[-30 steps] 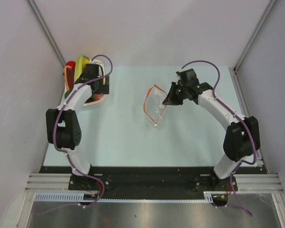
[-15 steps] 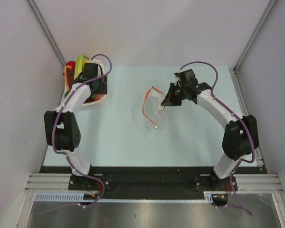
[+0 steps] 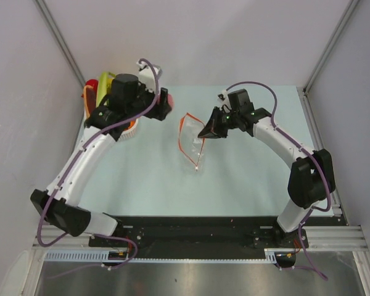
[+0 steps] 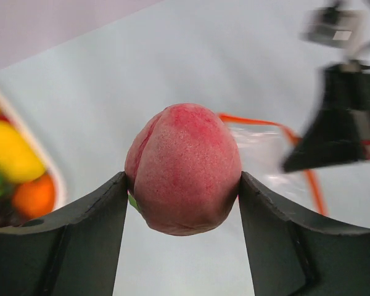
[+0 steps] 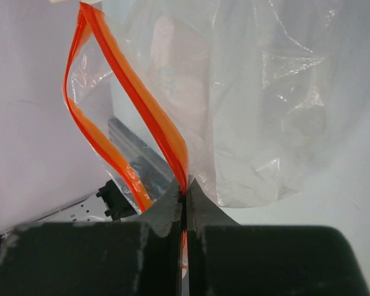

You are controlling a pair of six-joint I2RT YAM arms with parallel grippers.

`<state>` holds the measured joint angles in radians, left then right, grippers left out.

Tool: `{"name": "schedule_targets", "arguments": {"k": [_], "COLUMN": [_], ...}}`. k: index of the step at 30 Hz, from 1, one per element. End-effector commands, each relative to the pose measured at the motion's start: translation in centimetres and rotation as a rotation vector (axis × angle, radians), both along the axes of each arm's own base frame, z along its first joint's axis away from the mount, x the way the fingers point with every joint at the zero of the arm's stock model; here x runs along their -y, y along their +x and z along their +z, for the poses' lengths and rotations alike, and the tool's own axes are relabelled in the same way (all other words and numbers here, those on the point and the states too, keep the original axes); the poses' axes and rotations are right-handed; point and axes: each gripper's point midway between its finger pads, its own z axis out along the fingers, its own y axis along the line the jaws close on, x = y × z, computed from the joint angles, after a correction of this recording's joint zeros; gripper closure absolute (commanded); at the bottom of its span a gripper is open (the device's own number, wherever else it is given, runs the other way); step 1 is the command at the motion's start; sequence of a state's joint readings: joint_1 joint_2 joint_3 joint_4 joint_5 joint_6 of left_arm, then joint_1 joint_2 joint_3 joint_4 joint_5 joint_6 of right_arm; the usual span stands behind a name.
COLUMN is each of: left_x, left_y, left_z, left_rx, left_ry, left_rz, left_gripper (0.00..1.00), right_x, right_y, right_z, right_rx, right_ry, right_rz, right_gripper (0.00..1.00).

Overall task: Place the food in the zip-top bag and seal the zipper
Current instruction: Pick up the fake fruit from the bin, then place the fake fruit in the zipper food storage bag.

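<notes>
My left gripper is shut on a pink-red peach-like toy fruit and holds it above the table, a little left of the zip-top bag. My right gripper is shut on the bag's orange-red zipper strip and holds the bag's mouth open in a loop. The clear bag hangs beyond the fingers. The bag also shows to the right behind the fruit in the left wrist view. More toy food sits in the white basket at the far left.
The white basket's rim holds a yellow piece and an orange piece. Grey walls close in the left, right and back sides. The left arm reaches across the basket.
My left arm has swung right from over the basket toward the bag, carrying the pink-red fruit. My right gripper has shifted the bag slightly left.
</notes>
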<state>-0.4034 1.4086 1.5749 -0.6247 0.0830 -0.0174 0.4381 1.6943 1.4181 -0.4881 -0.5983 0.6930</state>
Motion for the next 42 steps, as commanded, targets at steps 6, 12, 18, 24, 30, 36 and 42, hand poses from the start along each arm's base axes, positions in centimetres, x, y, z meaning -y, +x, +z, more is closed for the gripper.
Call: {"name": "schedule_targets", "arguments": {"k": [6, 12, 18, 24, 30, 36, 42], "left_x": [10.0, 9.5, 7.7, 7.5, 2.3, -1.8, -0.1], "left_y": [-7.3, -7.0, -6.5, -6.4, -3.4, -2.1, -4.2], "left_z": [-4.6, -10.5, -12.8, -7.9, -1.7, -2.9, -6.6], "left_rx": [-0.160, -0.299, -0.337, -0.245, -0.147, -0.190, -0.248], "left_ry": [0.007, 0.116, 0.234, 0.112, -0.048, -0.067, -0.074], "left_rz": [-0.382, -0.336, -0.291, -0.341, -0.251, -0.152, -0.183], "left_gripper": [0.36, 0.27, 0.00, 0.00, 0.00, 0.00, 0.00], "right_x": [-1.6, -1.1, -0.3, 0.1, -0.1, -0.5, -0.1], "right_y": [-0.3, -0.7, -0.8, -0.9, -0.5, -0.2, 0.0], "right_z": [1.6, 0.8, -1.2, -2.2, -0.5, 1.8, 1.8], "right_rx": [-0.023, -0.033, -0.081, -0.079, -0.035, 0.009, 0.014], "right_ry": [0.089, 0.081, 0.087, 0.064, 0.074, 0.092, 0.077], "right_rz": [0.035, 0.025, 0.004, -0.002, 0.013, 0.036, 0.029], "right_gripper": [1.00, 1.00, 1.00, 1.00, 1.00, 1.00, 1.00]}}
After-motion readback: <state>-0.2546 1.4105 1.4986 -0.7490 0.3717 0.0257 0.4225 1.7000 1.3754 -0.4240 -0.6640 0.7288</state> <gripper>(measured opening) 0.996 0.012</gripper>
